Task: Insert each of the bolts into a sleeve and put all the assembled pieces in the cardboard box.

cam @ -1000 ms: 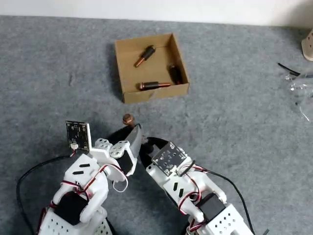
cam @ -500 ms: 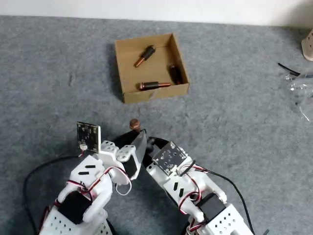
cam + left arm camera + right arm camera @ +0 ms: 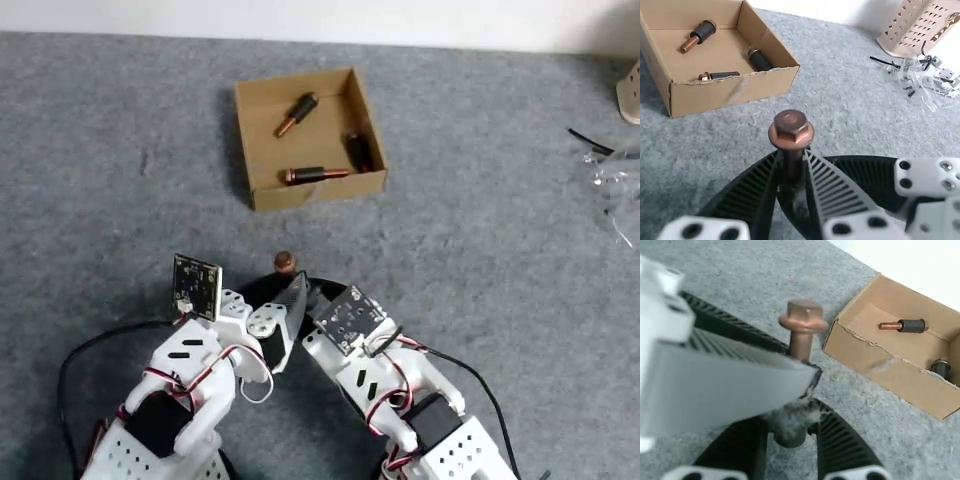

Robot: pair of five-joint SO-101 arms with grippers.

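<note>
— Where's the bolt from where you stand?
— Upright in the left tool [image 3: 792, 153], which is clenched on the shank just under the head. The copper bolt [image 3: 791, 131] stands head up, its hex flange clear above the black ribbed fingers [image 3: 752, 192].
— And the other arm?
— The right tool [image 3: 790, 426] sits right underneath, closed against a dark sleeve [image 3: 789, 434]. The left tool's white jaw crosses in front, so I can't tell whether the shank has entered the sleeve.
— Both close to us, then?
— Yes, the two tools meet nose to nose by the near edge of the bench [image 3: 110, 150], about midway along it.
— The cardboard box?
— The cardboard box [image 3: 318, 189] lies on the grey felt toward the far edge, well apart from the tools. There are three assembled pieces [image 3: 297, 113] in it: one slanted at the back, one along the front wall, one against the right wall.
— Anything else?
— Clear bags and black ties [image 3: 608, 165] by the right edge.
</note>
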